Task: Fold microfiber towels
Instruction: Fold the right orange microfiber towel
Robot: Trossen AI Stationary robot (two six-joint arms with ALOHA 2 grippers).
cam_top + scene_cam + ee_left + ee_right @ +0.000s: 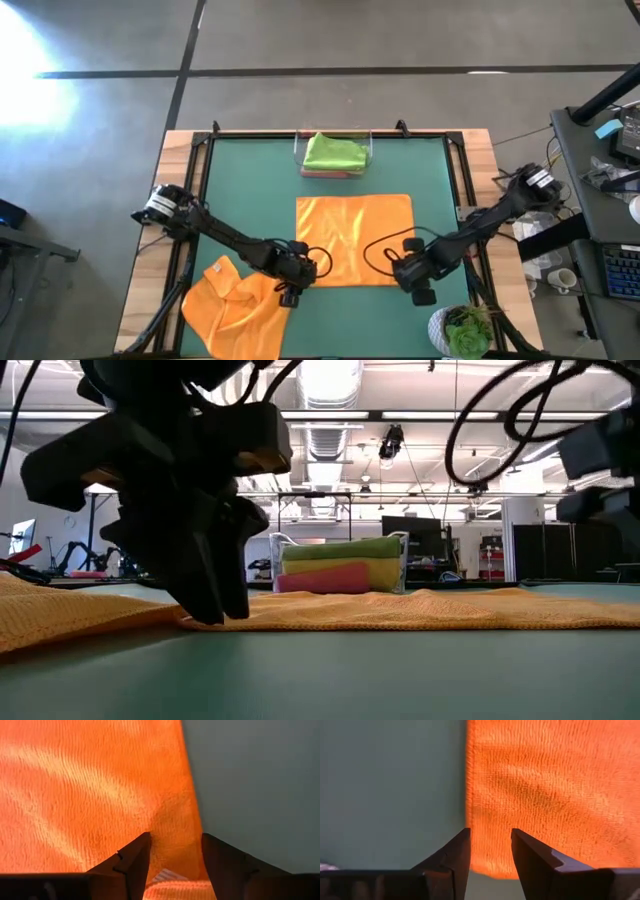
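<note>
An orange microfiber towel lies spread flat on the green mat. My left gripper is open at its near left corner, slanting steeply down, with the towel's near edge between the fingers. In the low view its fingertips reach down to the cloth. My right gripper is open above the towel's near right corner and hangs clear of the table. A second orange towel lies crumpled at the near left. My left gripper comes at the flat towel's near left corner from above, one finger over the cloth and one over the mat beside it. I cannot tell whether the fingertips touch the cloth. The towel lies flat on the mat.
A clear tray at the far edge holds folded towels, green on top, pink and yellow beneath. A potted plant stands at the near right corner. Bare mat lies left and right of the flat towel.
</note>
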